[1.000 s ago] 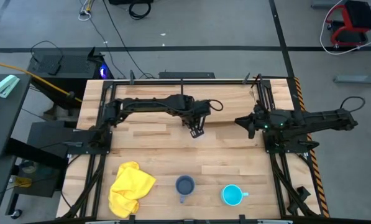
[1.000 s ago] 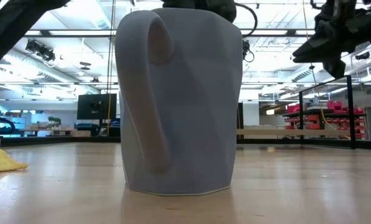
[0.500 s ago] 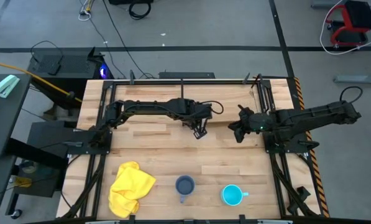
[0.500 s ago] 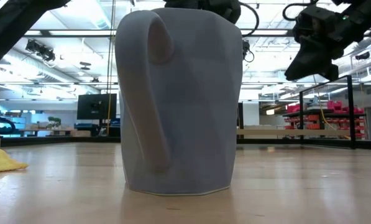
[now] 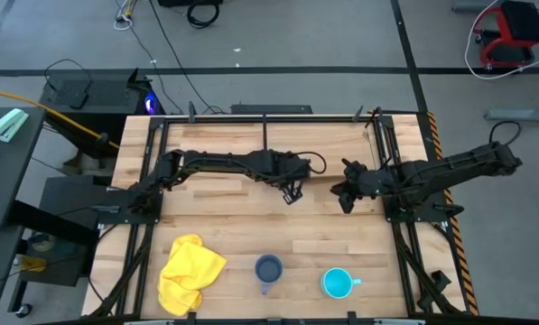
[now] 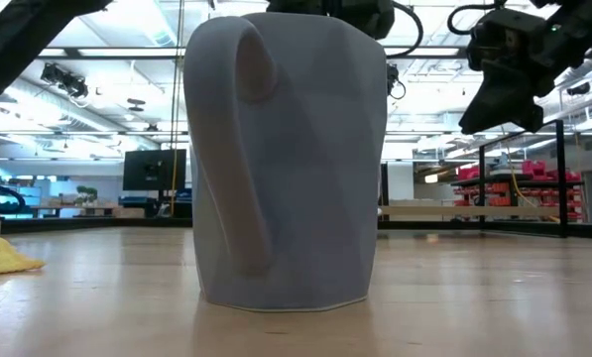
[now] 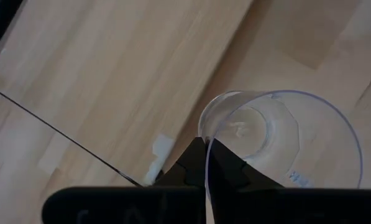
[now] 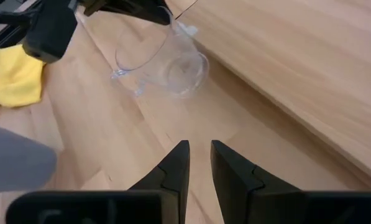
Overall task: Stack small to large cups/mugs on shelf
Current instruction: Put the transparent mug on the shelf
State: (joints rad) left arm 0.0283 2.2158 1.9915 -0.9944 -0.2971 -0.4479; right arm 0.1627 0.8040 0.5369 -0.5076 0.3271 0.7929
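Note:
My left gripper (image 5: 292,192) is shut on the small clear glass cup (image 7: 278,137), over the tabletop just in front of the shelf's (image 5: 224,134) near edge. My right gripper (image 5: 344,197) is open a little and empty, to the right of the cup; its wrist view shows the cup (image 8: 166,62) ahead of its fingers. The dark grey-blue mug (image 5: 268,268) and the cyan mug (image 5: 338,283) stand upright on their bases near the table's front edge. In the low view the dark mug (image 6: 286,159) hides the cup. My left gripper pinches the cup's rim (image 7: 203,127) between its two fingers, one inside the cup and one outside. The fingers come from above, pointing down. The cup hangs tilted below them, its mouth toward the gripper; it looks clear of the table.
A yellow cloth (image 5: 190,271) lies at the table's front left. Thin black uprights (image 5: 385,153) frame the shelf at both ends. Bare tabletop (image 5: 251,221) lies between the grippers and the mugs.
My right gripper has gone toward the table's left and a little toward its near edge, closing in on the cup and my left gripper, and has come lower. My left gripper keeps its hold on the cup.

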